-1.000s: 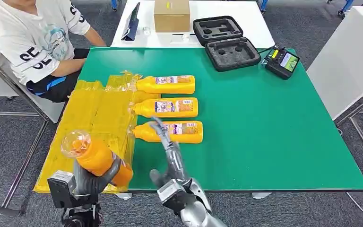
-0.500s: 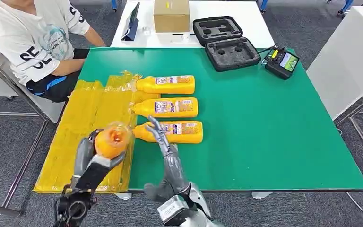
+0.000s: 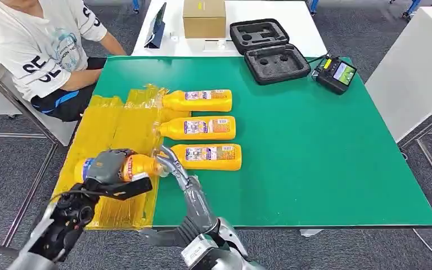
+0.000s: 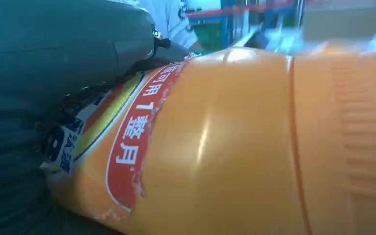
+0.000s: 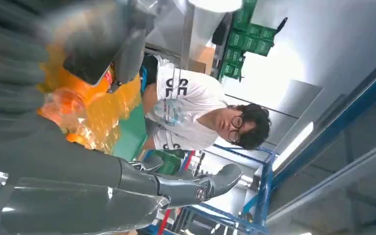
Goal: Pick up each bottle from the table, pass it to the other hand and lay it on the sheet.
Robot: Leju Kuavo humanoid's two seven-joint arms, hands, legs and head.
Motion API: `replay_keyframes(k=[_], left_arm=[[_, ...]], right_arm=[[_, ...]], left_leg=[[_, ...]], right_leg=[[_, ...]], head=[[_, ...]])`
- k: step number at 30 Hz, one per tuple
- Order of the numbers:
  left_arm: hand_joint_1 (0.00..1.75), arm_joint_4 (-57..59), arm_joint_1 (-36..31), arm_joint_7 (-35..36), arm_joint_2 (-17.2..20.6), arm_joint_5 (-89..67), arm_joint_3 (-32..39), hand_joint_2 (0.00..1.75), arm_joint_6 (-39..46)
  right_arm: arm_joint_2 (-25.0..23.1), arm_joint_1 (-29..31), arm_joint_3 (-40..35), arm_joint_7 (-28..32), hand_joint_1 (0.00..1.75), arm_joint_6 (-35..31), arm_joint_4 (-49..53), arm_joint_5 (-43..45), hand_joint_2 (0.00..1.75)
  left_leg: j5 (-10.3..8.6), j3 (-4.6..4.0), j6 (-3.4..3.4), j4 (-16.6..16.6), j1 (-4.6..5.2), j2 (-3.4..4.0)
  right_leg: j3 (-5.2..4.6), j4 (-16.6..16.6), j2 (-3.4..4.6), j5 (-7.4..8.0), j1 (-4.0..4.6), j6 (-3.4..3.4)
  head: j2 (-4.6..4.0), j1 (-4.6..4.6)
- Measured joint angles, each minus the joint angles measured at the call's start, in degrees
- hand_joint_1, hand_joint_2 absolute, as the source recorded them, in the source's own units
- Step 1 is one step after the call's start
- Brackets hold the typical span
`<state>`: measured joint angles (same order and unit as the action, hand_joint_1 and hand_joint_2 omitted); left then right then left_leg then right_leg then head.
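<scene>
Left hand (image 3: pixel 111 166) wrapped round an orange bottle (image 3: pixel 138 167), held on its side over the yellow sheet (image 3: pixel 112 132) near the table's (image 3: pixel 315 152) front-left edge. Right hand (image 3: pixel 181 179) beside it, fingers straight and apart, fingertips at the bottle's clear cap, holding nothing. 3 more bottles (image 3: pixel 198 128) lying in a row on the green top, caps at the sheet's edge.
</scene>
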<state>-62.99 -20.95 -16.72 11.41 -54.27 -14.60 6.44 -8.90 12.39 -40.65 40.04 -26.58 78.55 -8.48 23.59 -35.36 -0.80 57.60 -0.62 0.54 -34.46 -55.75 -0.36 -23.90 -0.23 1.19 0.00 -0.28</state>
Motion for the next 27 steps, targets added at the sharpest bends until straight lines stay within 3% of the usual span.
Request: replay_keyframes(k=[8,19,20,21,27], left_arm=[[1.75,7.2,-5.8,2.3,2.6,-3.1,-4.2,1.75,-5.6],[1.75,13.3,-11.1,3.3,3.3,-4.2,-6.9,1.75,-8.9],[0.72,13.8,-11.5,3.4,3.3,-4.0,-7.0,1.75,-9.3],[0.31,14.2,-11.8,3.6,3.3,-3.7,-7.1,1.75,-9.8],[0.28,16.9,-13.5,3.3,3.1,-1.9,-7.6,1.75,-12.3]], right_arm=[[0.0,0.0,0.0,0.0,0.0,1.3,-0.5,1.3,1.75],[-0.5,0.0,0.0,0.0,0.0,1.4,-1.0,1.5,1.75],[-0.5,0.0,0.0,0.0,0.0,1.4,-1.0,1.6,1.75],[-0.5,0.0,0.0,0.0,0.0,1.4,-1.0,1.6,1.75],[-0.7,-0.1,0.2,0.0,0.0,2.4,-1.4,2.6,1.75]], left_leg=[[0.0,-0.03,0.0,0.0,0.02,-0.02],[0.0,-0.03,0.0,0.0,0.0,-0.01],[0.0,-0.03,0.0,0.0,0.0,-0.01],[0.0,-0.03,0.0,0.0,0.0,0.0],[0.0,0.0,0.0,0.0,0.01,0.0]], right_leg=[[-0.01,0.0,0.0,0.0,-0.01,0.0],[-0.01,0.0,0.0,0.0,0.0,0.0],[-0.01,0.0,0.0,0.0,-0.01,0.0],[-0.01,0.0,0.0,0.0,-0.01,0.0],[0.01,0.0,0.0,0.0,-0.01,0.0]], head=[[0.0,0.0],[0.0,0.02],[0.0,0.02],[0.0,0.0],[0.0,-0.02]])
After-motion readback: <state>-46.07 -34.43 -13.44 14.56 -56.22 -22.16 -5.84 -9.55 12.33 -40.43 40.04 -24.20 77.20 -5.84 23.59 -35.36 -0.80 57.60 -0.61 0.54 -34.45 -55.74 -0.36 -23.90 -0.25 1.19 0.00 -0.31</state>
